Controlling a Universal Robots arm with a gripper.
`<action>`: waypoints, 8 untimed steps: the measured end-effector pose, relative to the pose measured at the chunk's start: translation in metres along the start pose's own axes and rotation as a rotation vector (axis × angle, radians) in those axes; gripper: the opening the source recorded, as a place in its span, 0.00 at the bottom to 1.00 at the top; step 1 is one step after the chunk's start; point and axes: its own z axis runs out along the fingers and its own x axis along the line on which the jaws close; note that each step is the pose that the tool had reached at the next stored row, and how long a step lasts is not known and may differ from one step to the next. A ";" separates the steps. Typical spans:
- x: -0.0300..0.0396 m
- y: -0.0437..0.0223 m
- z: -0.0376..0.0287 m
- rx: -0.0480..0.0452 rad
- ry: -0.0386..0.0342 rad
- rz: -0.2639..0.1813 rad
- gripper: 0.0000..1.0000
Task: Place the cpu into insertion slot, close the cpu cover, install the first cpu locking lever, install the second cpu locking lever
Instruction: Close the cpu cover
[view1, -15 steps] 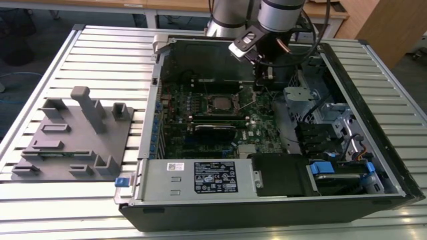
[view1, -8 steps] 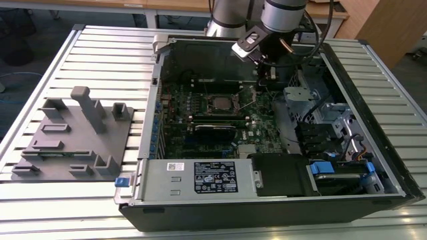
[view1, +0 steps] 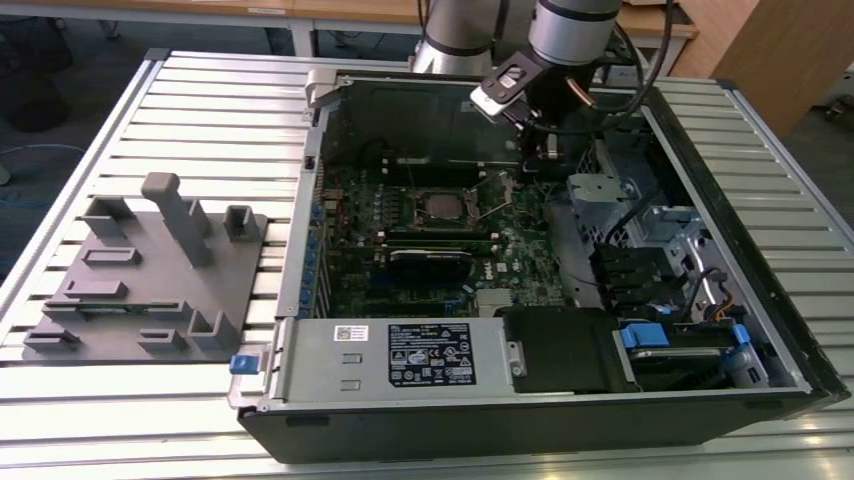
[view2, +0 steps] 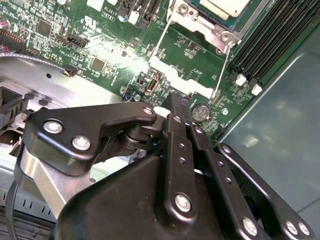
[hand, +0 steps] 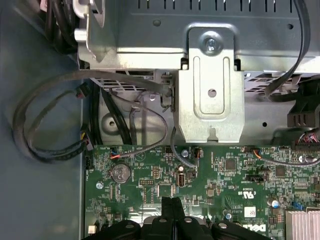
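I see the small flat square silvery-grey cpu seated in the square silver-rimmed insertion slot on the green motherboard. The thin silver cpu cover frame is swung open, off the cpu. Two thin wire levers run out from the slot toward the black end effector. Its fingers are pressed together on nothing, over the board just beside the slot, near the round coin battery. The open black computer case sits on the slatted metal bench.
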 end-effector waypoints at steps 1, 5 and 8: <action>0.0000 0.0008 0.0001 0.0000 0.0000 0.000 0.10; 0.0001 0.0044 0.0011 0.0001 -0.0002 0.002 0.10; 0.0001 0.0047 0.0030 0.0002 -0.0005 0.008 0.10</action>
